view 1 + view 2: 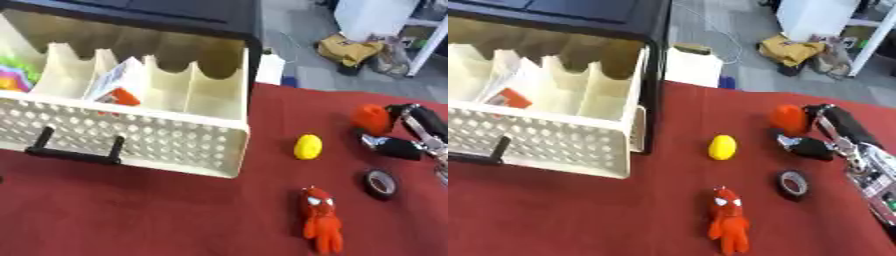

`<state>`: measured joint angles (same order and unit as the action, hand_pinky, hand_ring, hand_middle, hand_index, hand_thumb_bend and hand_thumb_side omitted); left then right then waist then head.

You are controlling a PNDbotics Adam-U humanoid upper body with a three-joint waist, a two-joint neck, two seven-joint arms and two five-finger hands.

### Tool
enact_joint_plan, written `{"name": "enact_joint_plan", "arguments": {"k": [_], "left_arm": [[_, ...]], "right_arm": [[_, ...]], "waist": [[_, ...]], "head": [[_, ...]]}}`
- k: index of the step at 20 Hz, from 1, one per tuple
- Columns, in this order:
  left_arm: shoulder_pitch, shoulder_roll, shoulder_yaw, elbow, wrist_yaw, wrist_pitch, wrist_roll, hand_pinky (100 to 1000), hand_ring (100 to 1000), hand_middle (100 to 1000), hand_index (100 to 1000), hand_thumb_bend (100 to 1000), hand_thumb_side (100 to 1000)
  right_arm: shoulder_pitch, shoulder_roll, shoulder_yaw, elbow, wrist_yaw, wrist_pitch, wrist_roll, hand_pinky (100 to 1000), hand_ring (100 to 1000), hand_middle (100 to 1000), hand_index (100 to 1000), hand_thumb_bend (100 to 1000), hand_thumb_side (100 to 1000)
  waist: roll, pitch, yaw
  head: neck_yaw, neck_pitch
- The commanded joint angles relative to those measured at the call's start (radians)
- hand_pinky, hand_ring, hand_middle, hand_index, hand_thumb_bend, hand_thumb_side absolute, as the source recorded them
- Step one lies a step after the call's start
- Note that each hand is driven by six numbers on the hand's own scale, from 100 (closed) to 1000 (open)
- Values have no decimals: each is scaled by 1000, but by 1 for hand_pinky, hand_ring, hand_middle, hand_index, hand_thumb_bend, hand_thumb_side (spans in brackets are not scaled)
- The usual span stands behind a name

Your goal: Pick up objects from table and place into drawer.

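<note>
The right hand is at the right side of the bench, well to the right of the drawer. Its fingers are curled around an orange-red ball, with the thumb below the ball and the other fingers passing behind it. I judge the step in hand to be the pick of this ball; whether the ball is already lifted from the red cloth I cannot tell. The left hand does not appear in either view.

The drawer is pulled out and open. It is cream, with a perforated front, a black handle and inner dividers. A white and orange packet stands in one of the middle compartments, and something colourful sits at the left end of the drawer. The two compartments at the right end, nearest to the ball, look free.

Between the ball and the drawer lies a yellow lemon-shaped thing. In front of the ball lies a black tape roll, and further forward and toward the drawer a red spider-hero doll.

To do this step well, the hand should lift the ball straight up first, high enough to pass over the lemon-shaped thing and over the front wall of the drawer. Then it should travel toward the rightmost compartment and let go only when the ball is low inside, because a round ball probably bounces or rolls out if it is dropped from high.
</note>
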<state>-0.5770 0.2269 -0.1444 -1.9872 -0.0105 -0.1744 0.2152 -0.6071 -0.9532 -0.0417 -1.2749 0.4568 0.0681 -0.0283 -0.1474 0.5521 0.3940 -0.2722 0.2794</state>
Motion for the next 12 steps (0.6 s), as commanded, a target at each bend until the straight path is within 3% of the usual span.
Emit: {"name": "enact_joint_plan", "arguments": {"k": [1, 12], "left_arm": [[-5, 7, 8, -13, -1, 2, 3, 380, 422, 446, 853, 132, 1000], [3, 7, 10, -13, 5, 8, 4, 381, 425, 448, 852, 135, 1000]], "right_arm": [[-12, -37, -5, -26, -17, 0, -3, 825, 814, 430, 720, 288, 591], [-5, -49, 3, -102, -40, 3, -45, 812, 789, 384, 681, 153, 561]], "waist": [[6, -35, -4], [9, -54, -23]], "head": [[4, -3], [12, 15]]}}
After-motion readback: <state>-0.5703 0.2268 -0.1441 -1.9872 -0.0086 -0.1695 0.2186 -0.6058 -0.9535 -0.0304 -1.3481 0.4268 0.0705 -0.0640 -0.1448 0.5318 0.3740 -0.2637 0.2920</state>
